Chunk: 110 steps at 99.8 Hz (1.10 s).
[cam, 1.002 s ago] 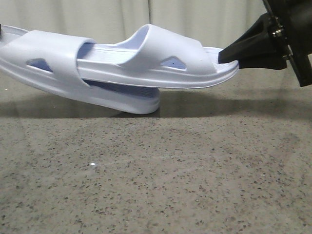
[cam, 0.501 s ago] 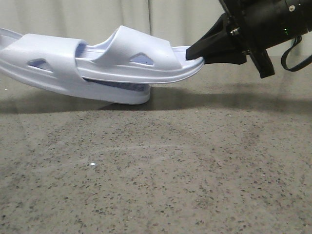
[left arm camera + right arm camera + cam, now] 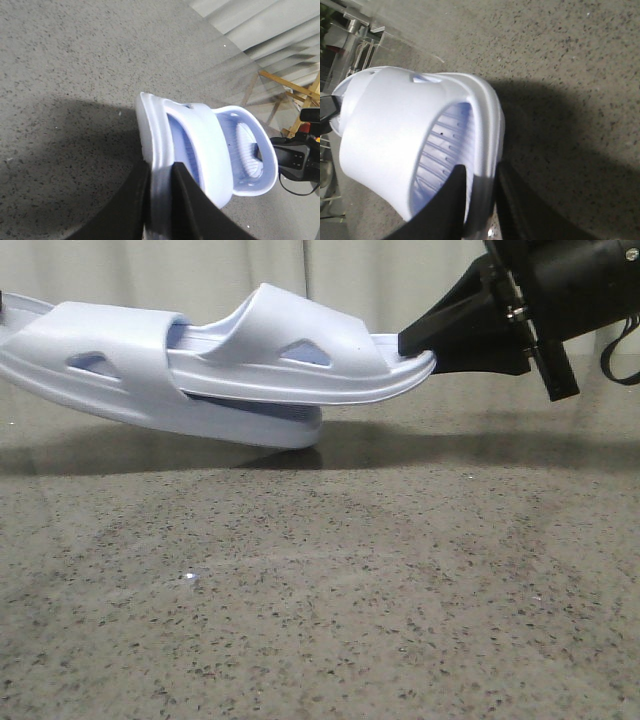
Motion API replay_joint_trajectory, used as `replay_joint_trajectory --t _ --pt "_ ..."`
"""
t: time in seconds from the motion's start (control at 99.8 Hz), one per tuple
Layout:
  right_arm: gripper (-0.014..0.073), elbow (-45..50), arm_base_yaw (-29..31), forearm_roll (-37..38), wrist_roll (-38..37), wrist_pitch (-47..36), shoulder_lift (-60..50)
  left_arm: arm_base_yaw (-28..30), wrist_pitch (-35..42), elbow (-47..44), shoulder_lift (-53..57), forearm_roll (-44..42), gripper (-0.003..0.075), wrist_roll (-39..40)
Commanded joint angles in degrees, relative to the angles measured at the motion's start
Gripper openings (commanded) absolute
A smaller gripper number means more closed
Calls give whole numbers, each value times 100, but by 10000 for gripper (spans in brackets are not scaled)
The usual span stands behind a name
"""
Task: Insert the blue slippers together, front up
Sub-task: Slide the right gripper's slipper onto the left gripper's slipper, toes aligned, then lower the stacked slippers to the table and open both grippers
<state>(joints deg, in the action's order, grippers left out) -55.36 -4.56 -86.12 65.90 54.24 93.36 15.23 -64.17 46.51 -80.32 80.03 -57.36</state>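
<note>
A: Front view first?
B: Two pale blue-white moulded foam slides w/ wide straps & triangular side cut-outs, both off the speckled grey stone-look tabletop (image 3: 330, 600). The right-hand slide (image 3: 300, 365) is pushed partway under the strap of the left-hand slide (image 3: 110, 380), lying on its footbed. Left-hand one tilts down toward its free end, which sits just above the table or touching it, can't tell.
A: Grippers?
B: Black right gripper (image 3: 420, 345) is clamped on the right-hand slide's end rim. Left gripper isn't in this view; that slide runs off the left edge.
A: Left wrist view?
B: Left gripper (image 3: 160, 200), black fingers (image 3: 127, 210) pinched on the sole edge of the left-hand slide (image 3: 200, 145). Ribbed footbed of the other slide (image 3: 247, 150) shows through the strap opening.
A: Right wrist view?
B: Right gripper (image 3: 480, 200) w/ fingers (image 3: 451, 200) squeezed on the sole rim of the right-hand slide (image 3: 395, 125); ribbed footbed visible under its strap, table below in shadow.
</note>
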Motion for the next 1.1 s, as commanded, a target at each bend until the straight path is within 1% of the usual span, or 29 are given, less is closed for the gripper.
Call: replay_joint_trajectory --t 0.0,0.241,0.441,0.571,0.732,0.852,0.922,0.992,1.062,1.093 --pt "132 -195 242 -225 128 847 -262 -79 -758 161 157 454 15 -30" --pt "132 -195 1039 317 44 1444 -520 -79 -421 161 157 466 15 -85" --pt "132 -195 1621 468 -62 1746 -774 -79 -196 161 157 488 15 -120" --pt "132 -195 1789 563 -118 1842 -899 -79 63 161 157 400 15 -291" --pt "132 -195 1800 606 -130 1832 -999 -79 233 161 157 386 16 -447" --pt "132 -195 1800 606 -130 1832 -1023 -79 316 161 157 262 22 -829" --pt "132 -195 1800 618 -130 1843 -1023 -79 376 161 157 177 63 -934" --pt "132 -195 1800 632 -130 1843 -1023 -79 502 161 157 69 142 -934" --pt "132 -195 1800 640 -130 1843 -1023 -79 660 161 157 -56 253 -934" --pt "132 -195 1800 645 -130 1833 -1023 -79 728 161 157 -107 315 -934"
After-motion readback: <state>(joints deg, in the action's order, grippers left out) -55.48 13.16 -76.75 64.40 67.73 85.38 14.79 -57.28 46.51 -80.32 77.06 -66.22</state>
